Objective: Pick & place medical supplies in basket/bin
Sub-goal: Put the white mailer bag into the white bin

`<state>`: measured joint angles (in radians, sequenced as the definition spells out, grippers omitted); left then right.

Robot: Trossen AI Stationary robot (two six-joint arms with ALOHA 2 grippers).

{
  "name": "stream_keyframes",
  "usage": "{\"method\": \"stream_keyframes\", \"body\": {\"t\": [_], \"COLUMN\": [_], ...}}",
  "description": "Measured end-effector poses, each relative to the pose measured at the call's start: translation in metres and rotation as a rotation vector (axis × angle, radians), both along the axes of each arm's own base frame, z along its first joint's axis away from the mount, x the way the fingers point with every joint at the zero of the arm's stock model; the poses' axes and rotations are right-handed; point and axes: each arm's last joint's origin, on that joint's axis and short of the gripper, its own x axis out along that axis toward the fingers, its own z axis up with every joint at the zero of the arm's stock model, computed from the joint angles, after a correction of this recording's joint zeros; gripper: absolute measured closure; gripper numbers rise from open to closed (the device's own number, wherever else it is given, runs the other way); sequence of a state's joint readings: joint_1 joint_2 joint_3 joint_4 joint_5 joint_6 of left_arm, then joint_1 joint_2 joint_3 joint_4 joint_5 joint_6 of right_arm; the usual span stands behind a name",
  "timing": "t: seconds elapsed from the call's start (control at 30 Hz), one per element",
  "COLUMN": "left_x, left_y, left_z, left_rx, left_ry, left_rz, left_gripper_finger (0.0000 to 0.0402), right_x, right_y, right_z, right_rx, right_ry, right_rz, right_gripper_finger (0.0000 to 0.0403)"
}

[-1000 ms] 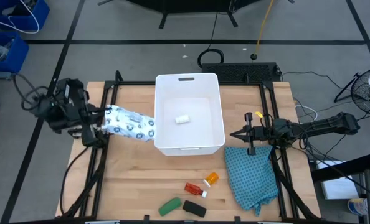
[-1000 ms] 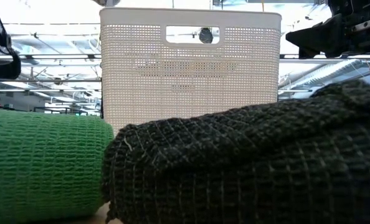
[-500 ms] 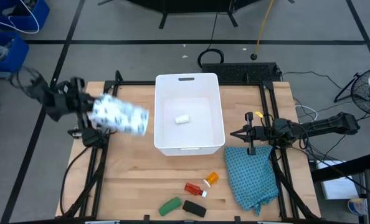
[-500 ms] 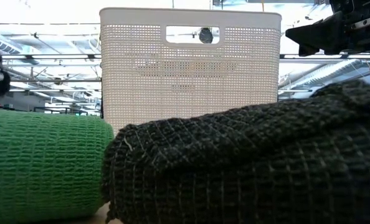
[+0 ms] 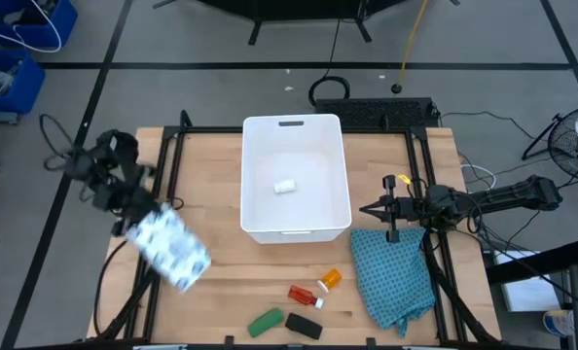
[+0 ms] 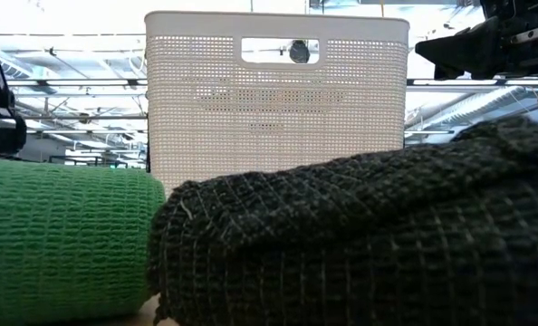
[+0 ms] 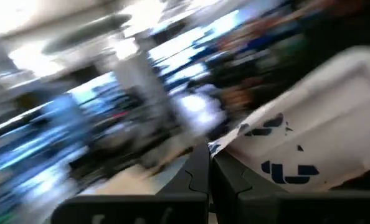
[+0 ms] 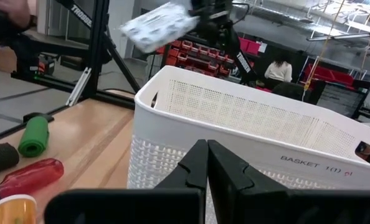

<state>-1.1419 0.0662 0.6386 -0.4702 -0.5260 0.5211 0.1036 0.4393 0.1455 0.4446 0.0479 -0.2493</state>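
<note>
White printed flat packet point(image 5: 170, 250), pinched in left gripper point(image 5: 133, 216), has been swung away from the large white rectangular plastic tub point(image 5: 297, 230) toward the table's near-left. Deposit not achieved; carry must be redone. Right gripper point(image 5: 367, 210) is pressed together, empty, parked beside the tub.

Two dark robot arms are seen from above. The left arm is bent at the left edge of the frame, its wrist angled toward the lower right; its tool point(image 5: 143, 219) is clamped on a white printed flat packet point(image 5: 170, 249), which is held in the air. In the left wrist view the two fingers point(image 7: 197, 174) are pressed together. The right arm is stretched in from the right edge, level and straight, its tool point(image 5: 372, 210) closed and empty at centre right.
</note>
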Motion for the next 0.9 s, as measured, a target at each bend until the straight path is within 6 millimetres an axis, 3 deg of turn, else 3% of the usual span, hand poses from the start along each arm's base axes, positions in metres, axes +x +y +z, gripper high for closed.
{"method": "stream_keyframes", "body": {"t": [0.07, 0.2, 0.37, 0.9], "left_x": [0.002, 0.011, 0.027, 0.064], "left_y": [-0.011, -0.034, -0.054, -0.032], "left_z": [-0.009, -0.031, -0.051, -0.065], "left_rx": [0.011, 0.022, 0.063, 0.105], "left_ry": [0.038, 0.043, -0.059, -0.021], "left_rz": [-0.107, -0.15, -0.007, 0.235], "left_gripper_finger": [0.0401, 0.0401, 0.0401, 0.0401], "right_x": [0.0, 0.0, 0.0, 0.0], "right_y": [0.0, 0.0, 0.0, 0.0], "right_z": [0.0, 0.0, 0.0, 0.003], "right_rx": [0.001, 0.013, 0.017, -0.011], "right_ry": [0.0, 0.001, -0.001, -0.035], "right_rz": [0.0, 0.001, 0.0, -0.002], "right_gripper_finger": [0.0403, 0.0403, 0.0403, 0.0403]}}
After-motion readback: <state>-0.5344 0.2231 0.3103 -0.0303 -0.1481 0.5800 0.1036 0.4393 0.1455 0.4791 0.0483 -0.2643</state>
